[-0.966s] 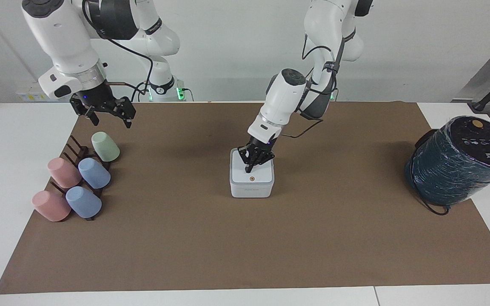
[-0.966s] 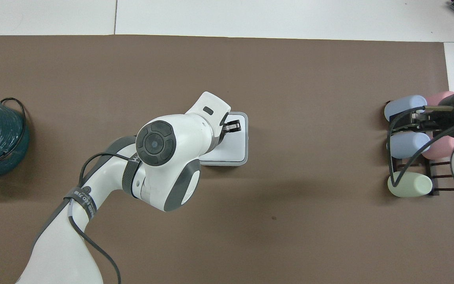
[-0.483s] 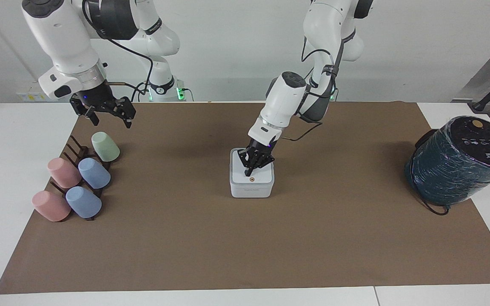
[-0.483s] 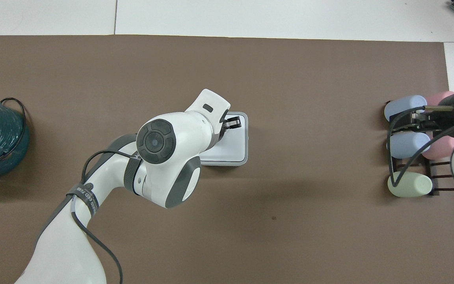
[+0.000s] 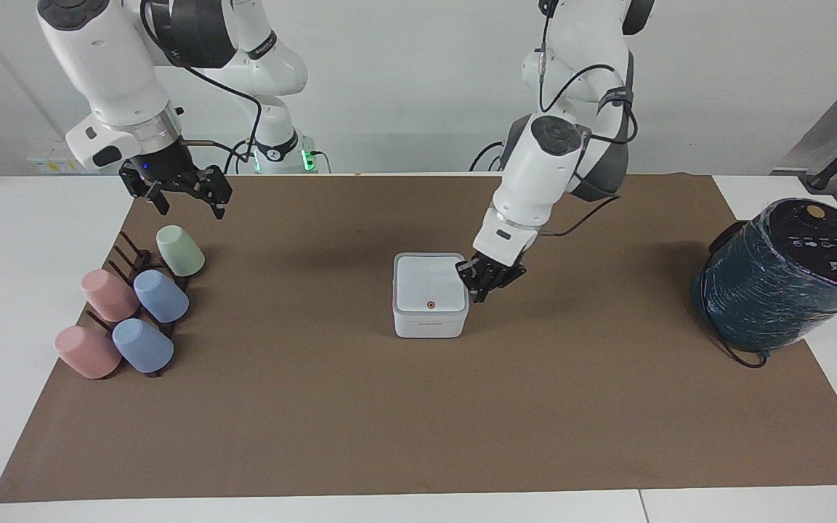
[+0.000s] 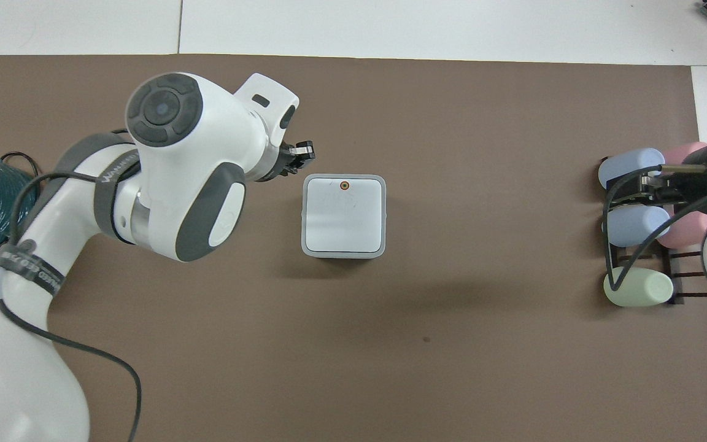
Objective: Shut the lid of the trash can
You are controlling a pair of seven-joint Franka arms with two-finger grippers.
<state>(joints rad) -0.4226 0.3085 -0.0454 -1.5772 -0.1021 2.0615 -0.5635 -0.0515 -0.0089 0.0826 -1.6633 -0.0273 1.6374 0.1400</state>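
Note:
The small white square trash can stands mid-mat, and it also shows in the overhead view. Its lid lies flat on the box with the orange-brown dot facing up. My left gripper is shut and empty. It hangs low over the mat beside the can, toward the left arm's end, clear of the lid; it also shows in the overhead view. My right gripper is open and waits in the air over the cup rack.
A dark rack holds pink, blue and green cups at the right arm's end. A large dark teal cylinder with a black top and its cable stand at the left arm's end.
My left gripper has come off the lid and swung sideways toward the left arm's end. The lid stays down flat. The right arm has not moved.

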